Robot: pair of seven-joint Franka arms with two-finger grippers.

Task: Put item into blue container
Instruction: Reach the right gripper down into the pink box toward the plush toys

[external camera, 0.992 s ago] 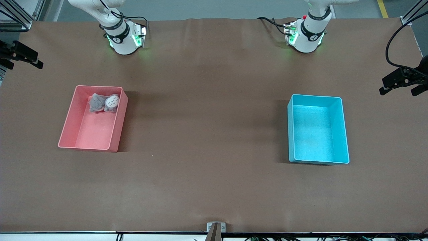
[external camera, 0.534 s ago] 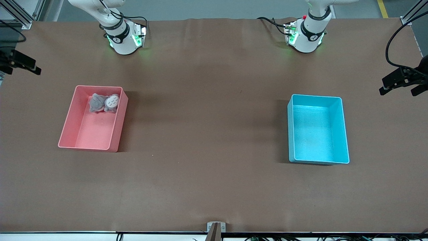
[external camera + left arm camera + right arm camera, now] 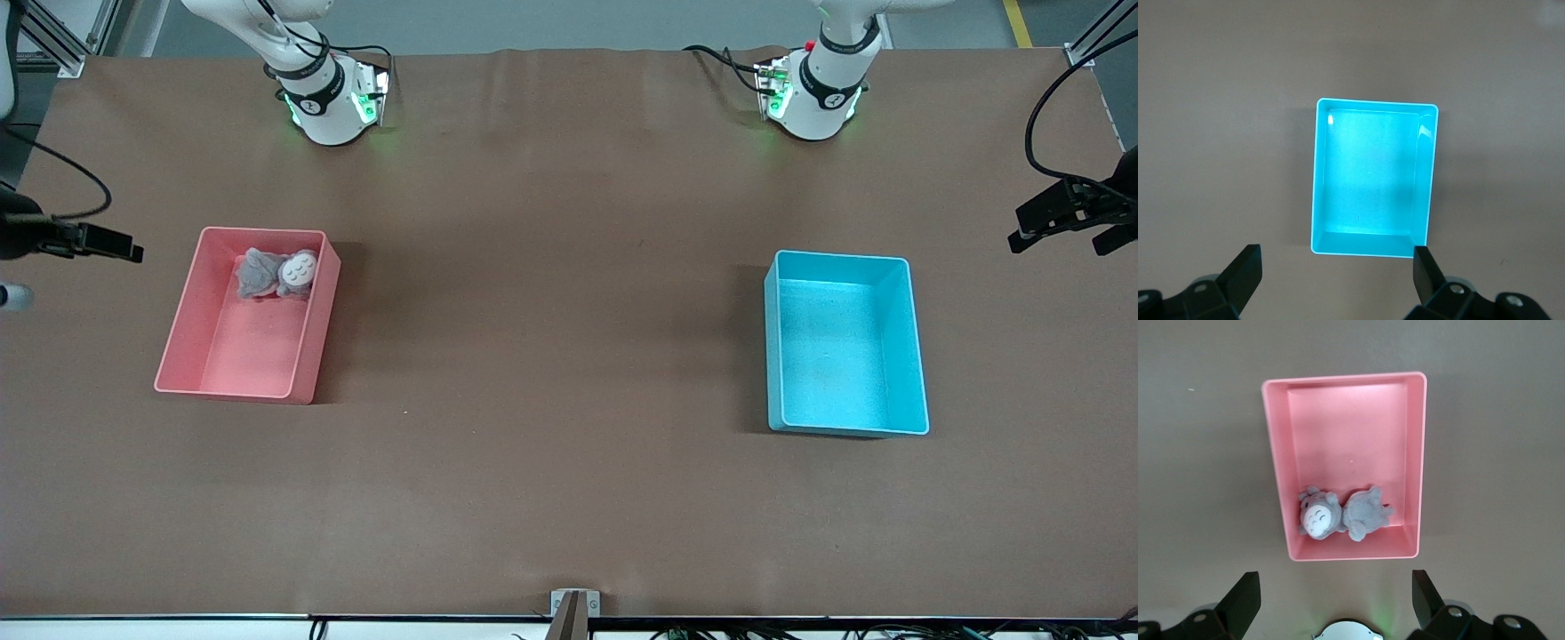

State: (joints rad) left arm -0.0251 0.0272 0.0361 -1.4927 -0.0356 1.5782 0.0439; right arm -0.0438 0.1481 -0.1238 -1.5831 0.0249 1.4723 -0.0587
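The blue container (image 3: 836, 356) stands empty toward the left arm's end of the table, and also fills the middle of the left wrist view (image 3: 1365, 173). The item, a grey plush toy with a white face (image 3: 277, 273), lies inside a pink bin (image 3: 240, 356), at the end farther from the front camera. The right wrist view looks down on the toy (image 3: 1341, 513) in that bin (image 3: 1345, 427). My right gripper (image 3: 124, 249) hangs open high over the table's edge beside the pink bin (image 3: 1336, 583). My left gripper (image 3: 1015, 228) waits open and empty, high beside the blue container (image 3: 1336, 267).
The brown table top (image 3: 551, 356) stretches bare between the two bins. The right arm's base (image 3: 324, 102) and the left arm's base (image 3: 813, 93) stand along the edge farthest from the front camera. A small metal bracket (image 3: 574, 604) sits at the nearest edge.
My right gripper has swung over the table's edge toward the pink bin. The left arm, both bins and the toy have not moved.
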